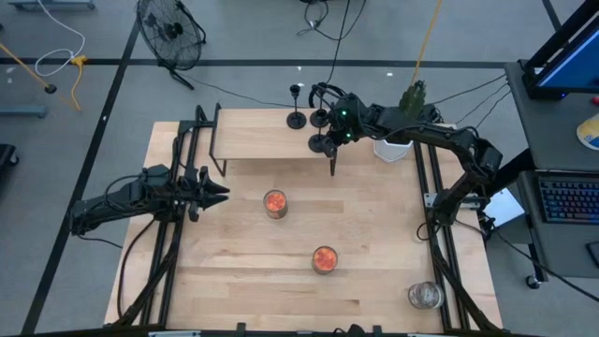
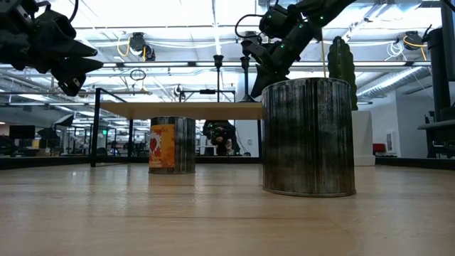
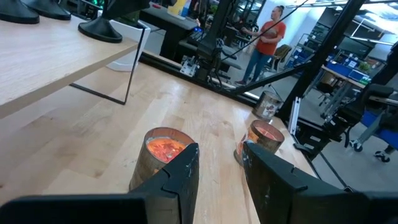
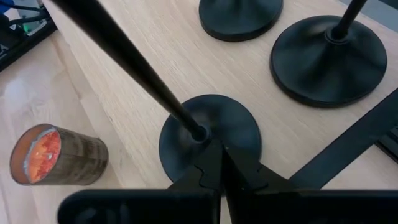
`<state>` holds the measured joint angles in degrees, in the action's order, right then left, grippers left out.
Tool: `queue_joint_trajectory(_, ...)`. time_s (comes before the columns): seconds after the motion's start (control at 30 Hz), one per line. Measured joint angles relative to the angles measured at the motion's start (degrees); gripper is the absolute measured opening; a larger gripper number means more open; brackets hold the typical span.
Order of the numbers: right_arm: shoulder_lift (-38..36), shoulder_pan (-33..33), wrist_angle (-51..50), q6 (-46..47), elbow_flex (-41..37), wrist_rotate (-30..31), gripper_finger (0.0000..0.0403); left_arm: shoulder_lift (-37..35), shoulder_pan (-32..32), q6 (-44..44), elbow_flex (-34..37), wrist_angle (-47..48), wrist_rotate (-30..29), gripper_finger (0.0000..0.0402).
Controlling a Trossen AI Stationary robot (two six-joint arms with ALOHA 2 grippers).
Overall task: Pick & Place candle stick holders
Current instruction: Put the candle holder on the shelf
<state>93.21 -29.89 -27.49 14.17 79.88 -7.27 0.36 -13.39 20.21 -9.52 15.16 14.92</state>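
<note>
Three black candle stick holders stand by their round bases on a raised wooden shelf [image 1: 262,136] at the table's far side: one [image 1: 297,117], a second [image 1: 321,119] and a third [image 1: 324,145] at the shelf's near right corner. My right gripper [image 4: 219,155] is shut and points slanting down at the third holder [image 4: 210,134], its tips over the base right beside the stem's foot. My left gripper [image 1: 221,192] waits at the table's left, open, with nothing between its fingers [image 3: 186,174]. My right gripper's shut fingertips [image 4: 214,149] lie over the round base [image 4: 242,127] of the near holder, close to the stem's foot [image 4: 199,132]. They come slanting down from the table's right. The holder stands upright on the shelf. Whether the tips touch the base I cannot tell.
Two metal cans with orange contents [image 1: 274,203] [image 1: 324,259] stand mid-table, and a third metal can [image 1: 426,296] at the near right. A white pot with a plant [image 1: 393,148] sits by the right arm. The shelf's thin black legs [image 1: 332,164] reach the table. A person [image 3: 270,34] stands beyond the table.
</note>
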Motion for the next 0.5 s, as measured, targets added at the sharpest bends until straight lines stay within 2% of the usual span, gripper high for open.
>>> queue_joint_trajectory(0.5,0.02,0.0,2.79,1.44,0.0,-0.16,0.0,0.0,-0.02,-0.05,0.0,0.0,0.0,0.0129)
